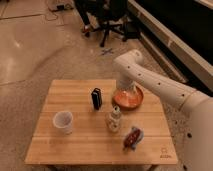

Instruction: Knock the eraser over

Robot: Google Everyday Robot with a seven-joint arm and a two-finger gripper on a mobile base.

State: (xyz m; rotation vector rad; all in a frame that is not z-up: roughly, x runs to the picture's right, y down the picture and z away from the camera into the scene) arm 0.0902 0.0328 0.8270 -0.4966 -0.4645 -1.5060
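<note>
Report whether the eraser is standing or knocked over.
Upright: the eraser stands on end on the table, untouched. The gripper is apart from it, over the orange bowl.

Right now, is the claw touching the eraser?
Apart. The camera view shows the claw over the bowl, with a strip of table between it and the upright eraser.
</note>
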